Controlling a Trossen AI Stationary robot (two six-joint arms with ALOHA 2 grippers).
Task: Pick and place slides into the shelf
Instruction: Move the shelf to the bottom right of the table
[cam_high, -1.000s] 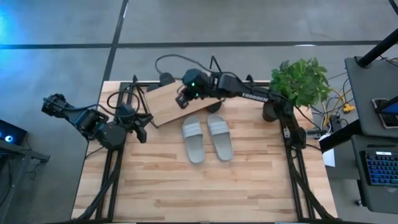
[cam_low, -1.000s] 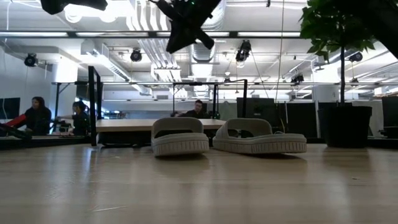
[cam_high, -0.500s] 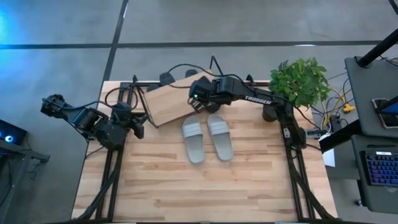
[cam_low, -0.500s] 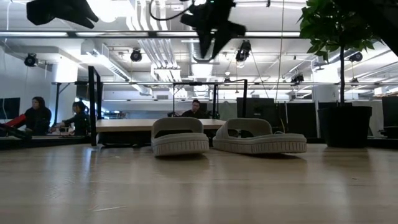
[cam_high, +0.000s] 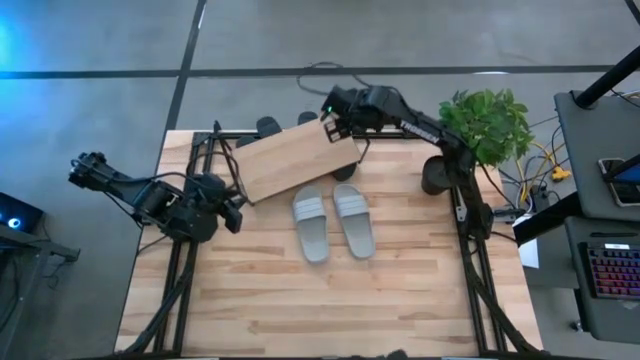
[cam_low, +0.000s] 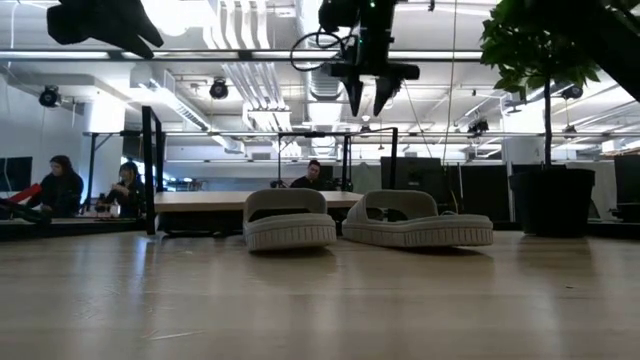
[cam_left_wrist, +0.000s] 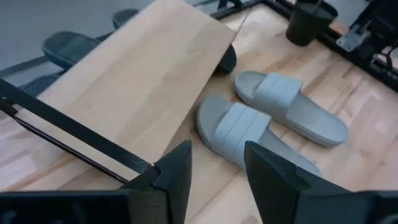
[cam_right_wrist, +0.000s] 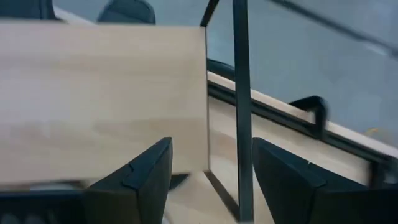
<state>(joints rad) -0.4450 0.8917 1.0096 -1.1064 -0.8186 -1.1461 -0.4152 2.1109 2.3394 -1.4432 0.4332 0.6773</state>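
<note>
Two light grey slides (cam_high: 311, 226) (cam_high: 354, 220) lie side by side, soles down, on the table in front of the shelf (cam_high: 295, 160), a wooden board on a thin black frame. Dark slides peek out at the shelf's far edge (cam_high: 268, 127) and under its right end (cam_high: 345, 172). My right gripper (cam_high: 332, 122) hangs open above the shelf's far right corner, fingers pointing down (cam_low: 366, 97); a black frame post (cam_right_wrist: 241, 93) shows between its fingers. My left gripper (cam_left_wrist: 214, 180) stands open off the shelf's left end, aimed at the light grey slides (cam_left_wrist: 239, 127).
A potted plant (cam_high: 485, 128) stands at the table's far right corner, its black pot (cam_low: 553, 200) beside the slides. Black arm frames run along both table sides. The near half of the wooden table (cam_high: 320, 300) holds nothing. People sit in the room behind.
My right gripper has swung from over the shelf's board toward the table's far right, to the shelf's far right corner. It has turned to point more steeply down and has opened. My left gripper has sunk a little.
</note>
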